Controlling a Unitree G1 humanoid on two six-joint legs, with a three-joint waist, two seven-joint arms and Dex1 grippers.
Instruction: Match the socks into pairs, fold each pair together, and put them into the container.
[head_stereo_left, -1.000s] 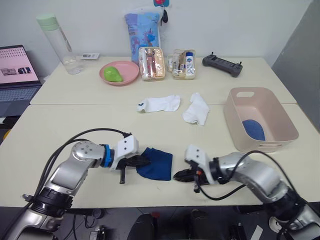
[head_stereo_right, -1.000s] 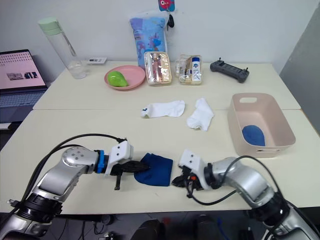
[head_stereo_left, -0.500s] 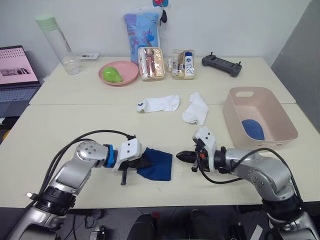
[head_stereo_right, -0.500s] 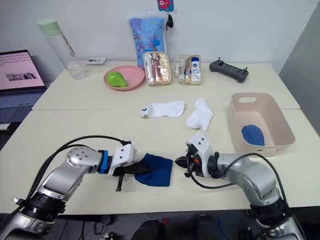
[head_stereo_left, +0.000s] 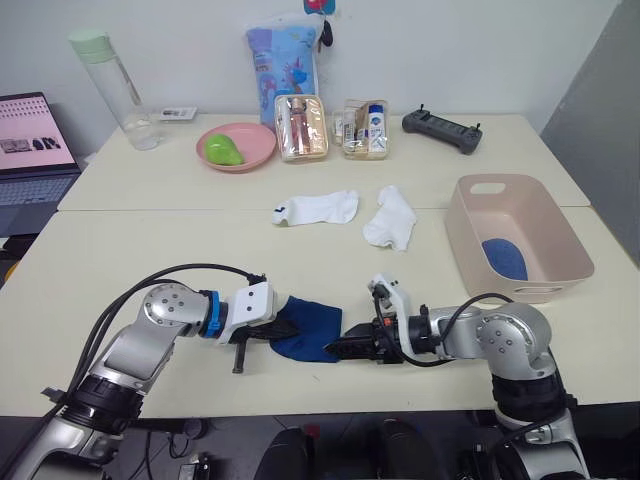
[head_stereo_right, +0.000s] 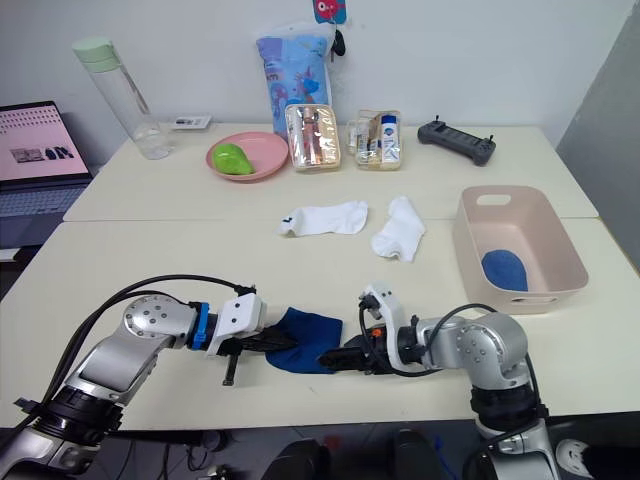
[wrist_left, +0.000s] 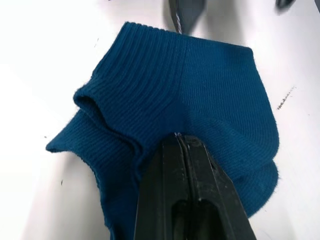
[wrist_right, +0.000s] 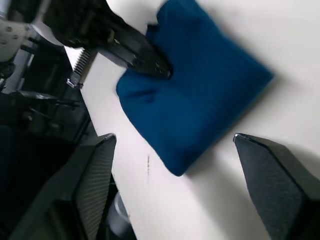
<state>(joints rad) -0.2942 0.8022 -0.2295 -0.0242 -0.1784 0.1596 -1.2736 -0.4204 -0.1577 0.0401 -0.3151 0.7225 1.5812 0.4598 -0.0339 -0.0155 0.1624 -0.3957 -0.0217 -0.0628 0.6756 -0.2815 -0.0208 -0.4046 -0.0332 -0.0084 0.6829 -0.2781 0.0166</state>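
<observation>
A folded royal blue sock (head_stereo_left: 312, 322) lies near the table's front edge. My left gripper (head_stereo_left: 277, 328) is shut, and its fingers (wrist_left: 182, 165) lie on top of this sock from its left side. My right gripper (head_stereo_left: 346, 346) is open at the sock's right edge, with its fingers (wrist_right: 100, 170) spread wide on either side of the sock's corner. Two white socks (head_stereo_left: 320, 208) (head_stereo_left: 392, 218) lie apart at the table's middle. The pale pink container (head_stereo_left: 500, 290) stands at the right, with another blue sock (head_stereo_left: 505, 258) inside it.
Along the back stand a clear bottle (head_stereo_left: 115, 85), a round pink bowl (head_stereo_left: 238, 147) with a green item, two clear pouches (head_stereo_left: 302, 126) (head_stereo_left: 364, 128), a blue bag (head_stereo_left: 282, 55) and a black controller (head_stereo_left: 442, 127). A laptop (head_stereo_left: 35, 150) sits at the far left.
My right gripper has opened and moved left to the blue sock's right edge. My left gripper has stayed shut on the sock's left side.
</observation>
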